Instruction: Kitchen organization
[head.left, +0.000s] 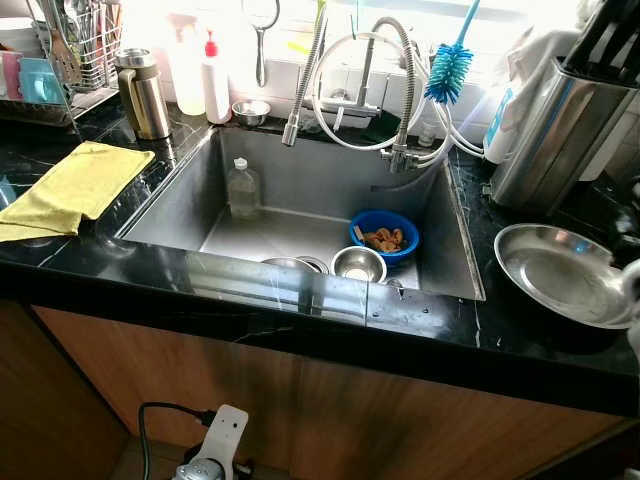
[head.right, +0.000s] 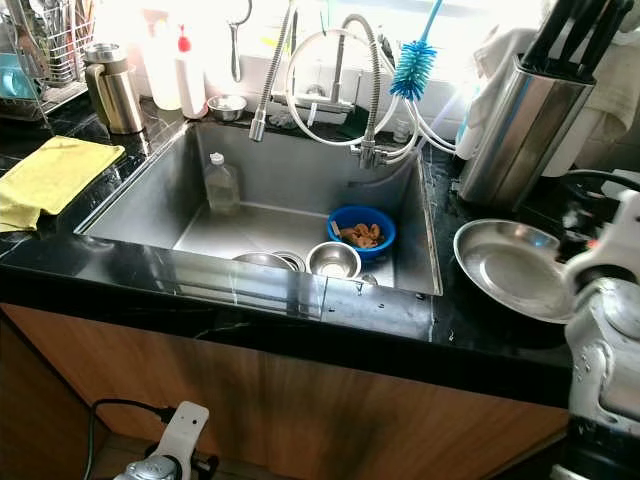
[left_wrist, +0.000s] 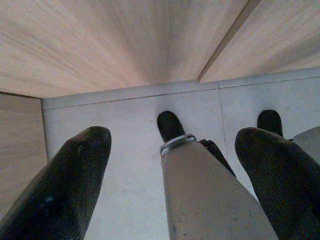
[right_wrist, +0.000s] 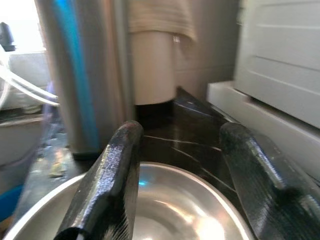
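The steel bowl (head.right: 515, 268) sits on the black table right of the sink (head.left: 440, 200), my right gripper (right_wrist: 180, 170) poised over its rim, jaws wide, nothing held. Closing off-centre could skid it — slick steel on polished stone. My left gripper (left_wrist: 170, 165) hangs idle, jaws wide.

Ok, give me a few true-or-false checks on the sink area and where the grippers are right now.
1. The blue bowl sits inside the sink and holds brownish scraps. True.
2. The yellow cloth lies in the sink. False: it lies on the counter to the sink's left.
3. The right gripper is open above the large steel bowl. True.
4. The left gripper holds the clear bottle. False: it hangs open, low over the floor; the bottle stands in the sink.
5. The blue bottle brush lies in the steel bowl. False: it hangs by the faucet hoses.
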